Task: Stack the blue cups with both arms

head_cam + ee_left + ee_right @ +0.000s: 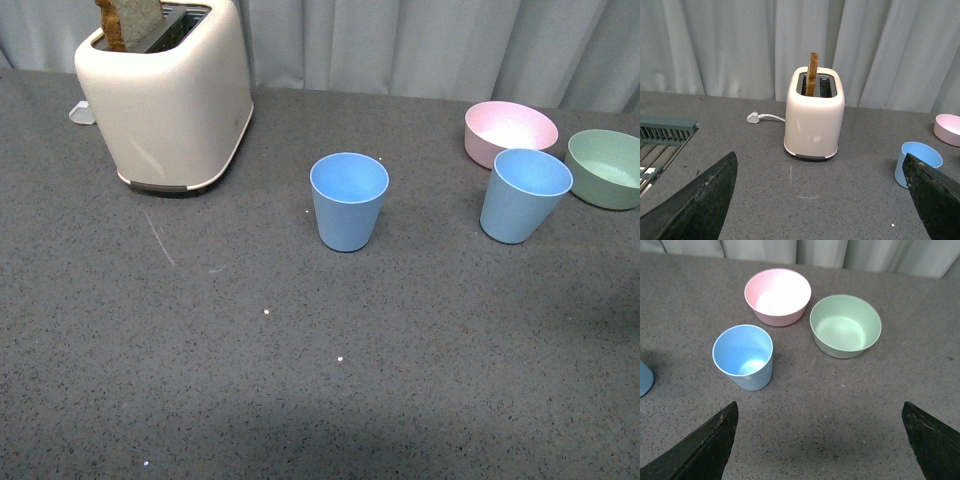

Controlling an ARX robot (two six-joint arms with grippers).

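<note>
**Two blue cups stand apart; both grippers spread wide and empty**

A dark grey speckled table [300, 400] fills the front view, with a pale pleated curtain [420, 45] behind it. No arm shows in that view. At the far left stands a cream plastic two-slot toaster [170, 100] with a brown slice of toast [125, 20] sticking up from one slot. The left wrist view also shows the edge of a grey-green slatted rack [665, 130].

At the far right, a pink round bowl [510, 130] and a pale green round bowl [606, 168] sit side by side, close but apart. The right-hand light blue tapered plastic cup [523, 195] stands mouth up just in front of the pink bowl, touching neither bowl. The middle light blue tapered plastic cup [348, 200] stands upright near the table's centre, well apart from the first cup.

The left gripper [815, 200] has its black fingers spread wide with nothing between them. The right gripper [817, 445] is equally wide and empty, above the table near the right-hand cup.

A small white plug [754, 118] lies beside the toaster.
</note>
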